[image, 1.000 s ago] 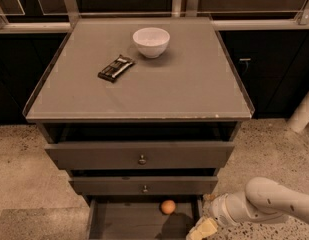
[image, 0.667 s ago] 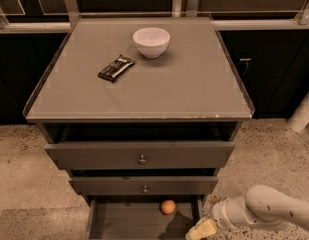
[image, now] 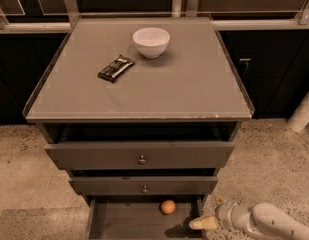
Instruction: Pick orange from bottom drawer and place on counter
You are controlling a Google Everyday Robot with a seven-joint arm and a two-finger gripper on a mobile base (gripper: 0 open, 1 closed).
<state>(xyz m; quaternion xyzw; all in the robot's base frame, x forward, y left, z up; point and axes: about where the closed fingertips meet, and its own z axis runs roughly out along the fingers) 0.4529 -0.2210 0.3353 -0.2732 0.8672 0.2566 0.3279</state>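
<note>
The orange (image: 167, 207) lies on the floor of the open bottom drawer (image: 129, 224), near its back and right of centre. My gripper (image: 210, 213) is at the bottom right, at the drawer's right wall, to the right of the orange and not touching it. Its cream fingers (image: 204, 223) stand apart and hold nothing. The white arm runs off the lower right corner. The grey counter (image: 184, 84) is the cabinet top above the three drawers.
A white bowl (image: 151, 41) and a dark snack bar (image: 115, 67) sit on the counter's far half. Two wider drawers with knobs (image: 142, 159) are slightly open above the bottom one. Speckled floor surrounds the cabinet, and a white post (image: 304, 111) stands at the right.
The arm behind the gripper has dropped lower in the view. The gripper has stayed at the drawer's right wall, and the orange has not moved.
</note>
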